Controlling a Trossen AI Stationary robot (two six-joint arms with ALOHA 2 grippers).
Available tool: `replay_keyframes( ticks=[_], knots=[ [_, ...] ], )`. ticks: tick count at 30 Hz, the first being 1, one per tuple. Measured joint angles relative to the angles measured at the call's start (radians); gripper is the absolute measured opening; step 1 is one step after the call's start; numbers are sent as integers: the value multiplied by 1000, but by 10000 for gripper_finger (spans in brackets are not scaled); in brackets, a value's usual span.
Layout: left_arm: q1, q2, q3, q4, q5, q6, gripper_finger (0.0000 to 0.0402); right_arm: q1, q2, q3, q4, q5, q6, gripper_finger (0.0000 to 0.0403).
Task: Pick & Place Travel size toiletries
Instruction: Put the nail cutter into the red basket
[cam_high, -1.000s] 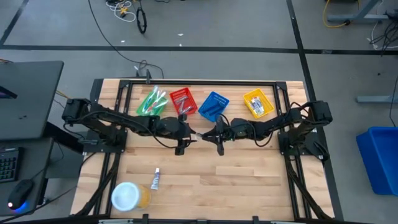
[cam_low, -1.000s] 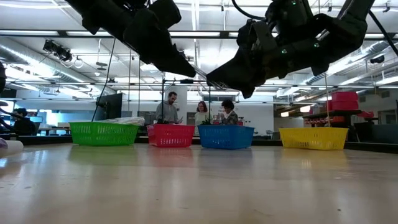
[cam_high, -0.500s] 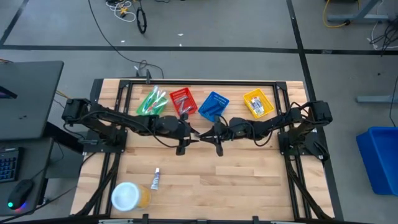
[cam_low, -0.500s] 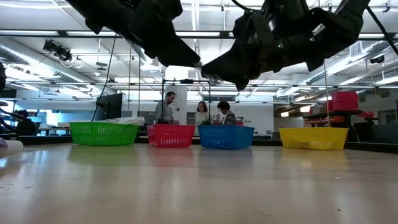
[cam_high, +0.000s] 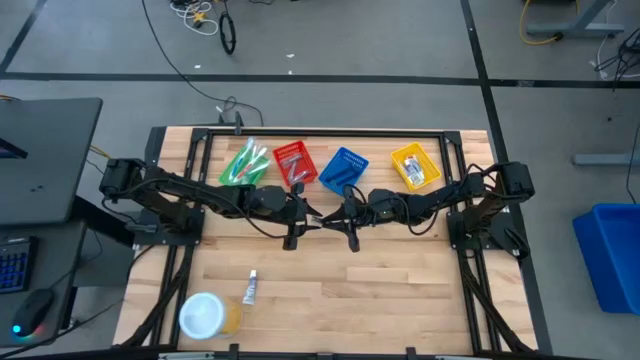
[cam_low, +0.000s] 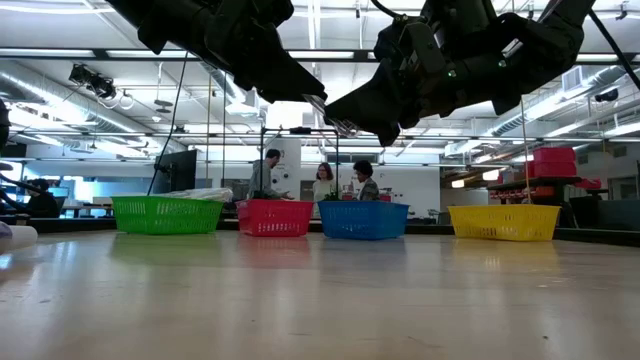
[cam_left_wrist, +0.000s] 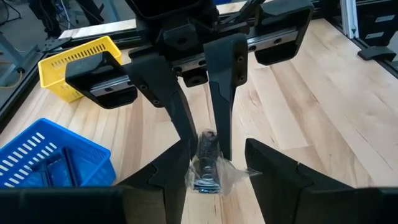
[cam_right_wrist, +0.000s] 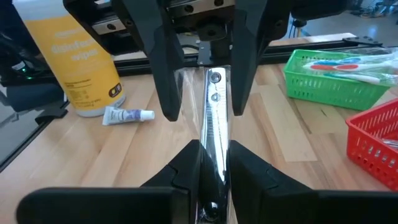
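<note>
While the two grippers meet above the middle of the table (cam_high: 400, 290), just in front of the blue basket (cam_high: 343, 168), the high view shows the left gripper (cam_high: 318, 216) and right gripper (cam_high: 336, 215) tip to tip, with bare wood stretching from there to the near edge. A white tube (cam_high: 250, 287) lies well toward that edge, beside the yellow jar (cam_high: 208, 316). Left of the blue basket sit the red basket (cam_high: 294, 163) and green basket (cam_high: 245, 164); right of it, the yellow basket (cam_high: 415, 165).

At table height, both grippers hang well above the blue basket (cam_low: 363, 220), the surface beneath them open; people stand in the room beyond.

From the left wrist, the left gripper (cam_left_wrist: 217, 175) stands spread wide around a wrapped silver nail clipper, which the right gripper's fingers (cam_left_wrist: 224, 106) pinch.

From the right wrist, the right gripper (cam_right_wrist: 213, 163) is clamped on the nail clipper's clear wrapper, left fingers (cam_right_wrist: 163, 68) flanking it apart.
</note>
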Motion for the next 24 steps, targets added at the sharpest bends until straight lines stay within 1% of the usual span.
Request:
replay_keyframes(
  ticks=[15,18,24],
  knots=[
    [0,1,-1,0,-3,-3,163,0,0,0,47,0,1,69],
    [0,1,-1,1,-3,-4,149,0,0,0,43,0,2,69],
    [0,1,-1,2,-3,-30,103,0,0,0,45,0,2,69]
  ],
)
